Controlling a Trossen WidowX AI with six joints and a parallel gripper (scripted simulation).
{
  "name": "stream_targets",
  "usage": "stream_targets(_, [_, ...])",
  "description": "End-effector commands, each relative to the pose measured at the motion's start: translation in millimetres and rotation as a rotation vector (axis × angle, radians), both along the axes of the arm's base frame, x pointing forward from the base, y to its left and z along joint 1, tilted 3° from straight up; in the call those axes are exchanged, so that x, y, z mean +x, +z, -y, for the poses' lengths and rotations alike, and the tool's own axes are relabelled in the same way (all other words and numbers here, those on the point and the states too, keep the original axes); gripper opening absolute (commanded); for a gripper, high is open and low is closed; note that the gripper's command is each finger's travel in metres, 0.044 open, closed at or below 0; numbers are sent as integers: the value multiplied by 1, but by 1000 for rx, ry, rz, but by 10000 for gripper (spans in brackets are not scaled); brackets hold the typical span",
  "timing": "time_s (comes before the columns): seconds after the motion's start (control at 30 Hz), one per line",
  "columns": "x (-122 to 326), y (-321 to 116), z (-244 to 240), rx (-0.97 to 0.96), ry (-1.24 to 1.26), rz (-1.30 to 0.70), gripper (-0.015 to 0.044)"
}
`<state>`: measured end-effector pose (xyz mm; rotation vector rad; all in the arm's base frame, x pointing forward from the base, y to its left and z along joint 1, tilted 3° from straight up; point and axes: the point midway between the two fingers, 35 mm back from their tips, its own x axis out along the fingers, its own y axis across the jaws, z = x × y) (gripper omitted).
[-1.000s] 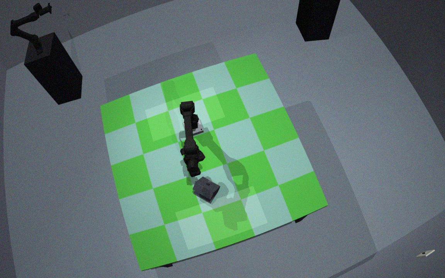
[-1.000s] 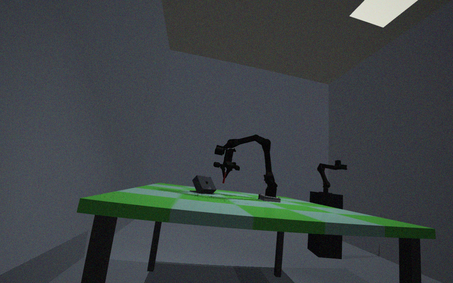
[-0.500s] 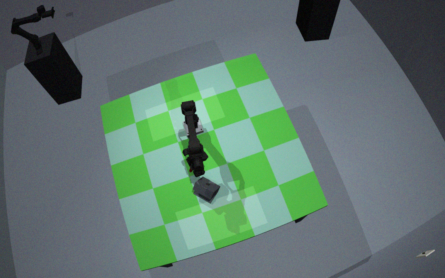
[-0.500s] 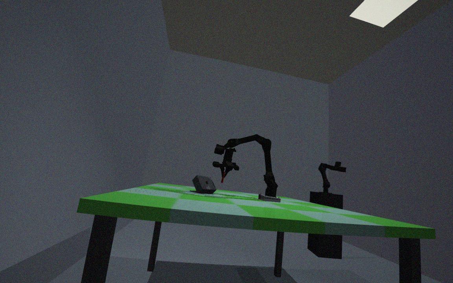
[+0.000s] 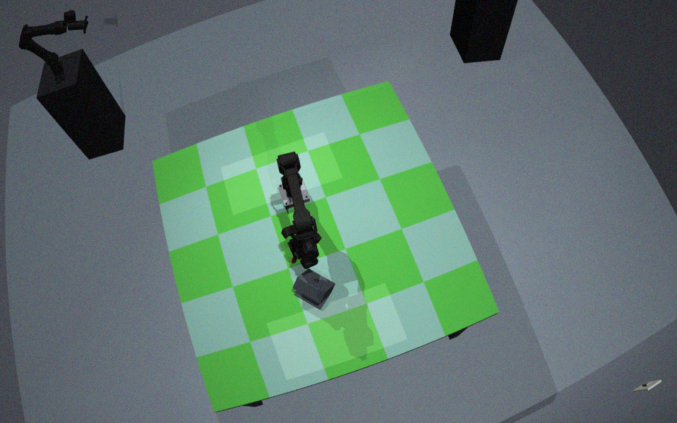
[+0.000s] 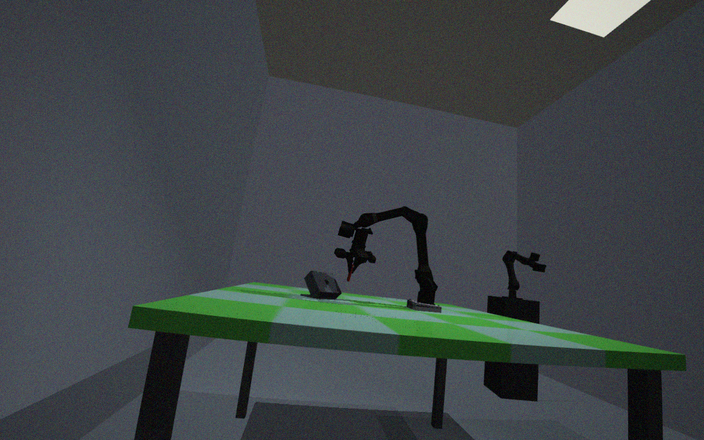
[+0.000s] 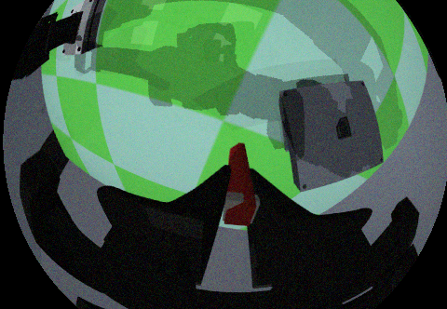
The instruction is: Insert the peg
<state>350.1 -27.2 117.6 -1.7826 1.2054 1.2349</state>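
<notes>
The gripper (image 7: 238, 216) is clamped nearly closed on the red peg (image 7: 240, 181), which juts out past the fingertips and hangs clear above the checkered table (image 6: 343, 322). In the wrist view the sloped panel (image 7: 330, 132) sits at about two o'clock from the peg, its dark hole (image 7: 343, 128) facing up. From the exterior view, the peg tip (image 6: 349, 273) hovers just beside the panel (image 6: 321, 284), at its three o'clock, not touching.

Peg (image 7: 241, 186) upper end hidden between gripper (image 7: 238, 210) fingers; hole (image 6: 324, 282) too small to read shape (exterior view); peg (image 5: 292, 258) mostly hidden from top.
</notes>
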Motion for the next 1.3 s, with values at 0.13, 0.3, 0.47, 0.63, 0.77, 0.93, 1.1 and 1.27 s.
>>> stream_targets(0.13, [3, 1, -8, -33, 39, 14, 0])
stream_targets(0.3, [5, 2, -15, -53, 64, 24, 0])
stream_targets(0.47, [7, 3, -21, -72, 88, 34, 0])
stream_targets(0.63, [9, 4, -27, -92, 112, 45, 0])
stream_targets(0.77, [10, 5, -32, -107, 131, 54, 0])
stream_targets(0.93, [11, 7, -39, -126, 155, 66, 0])
stream_targets(1.1, [13, 8, -45, -144, 178, 78, 0])
stream_targets(1.27, [14, 9, -52, -163, 201, 90, 0])
